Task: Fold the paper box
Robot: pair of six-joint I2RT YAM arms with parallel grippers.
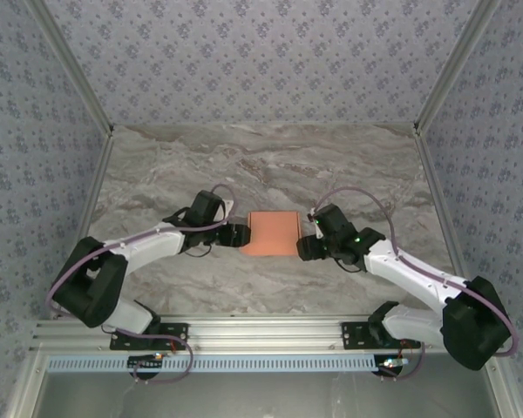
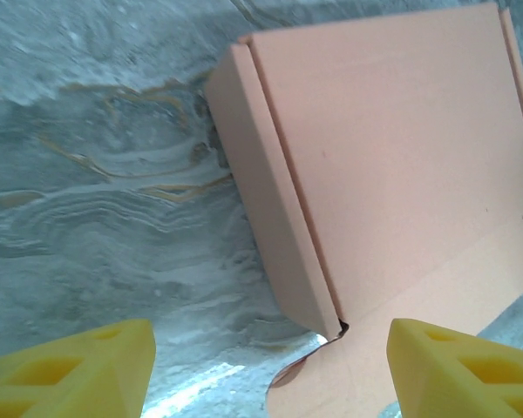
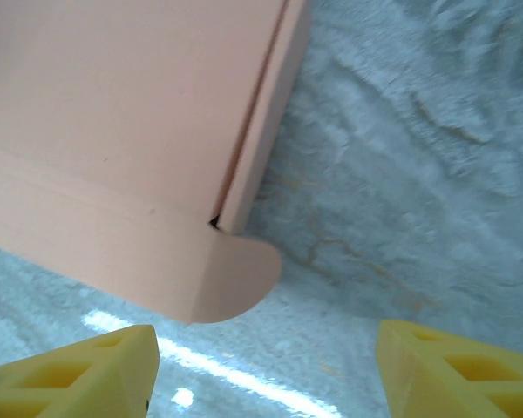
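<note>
The paper box (image 1: 273, 232) is a salmon-orange flat rectangular box lying on the marble table between my two grippers. My left gripper (image 1: 236, 236) sits at its left edge, open, yellow fingers (image 2: 78, 370) spread wide; the box (image 2: 392, 165) shows its left side wall and a rounded front tab between them, nothing gripped. My right gripper (image 1: 307, 246) is at the box's right front corner, open. Its yellow fingers (image 3: 453, 370) stand apart below the box (image 3: 122, 122), whose rounded tab sticks out at the corner, untouched.
The marble table (image 1: 270, 157) stretches free behind the box. Patterned walls close in the back and both sides. An aluminium rail (image 1: 261, 335) with the arm bases runs along the near edge.
</note>
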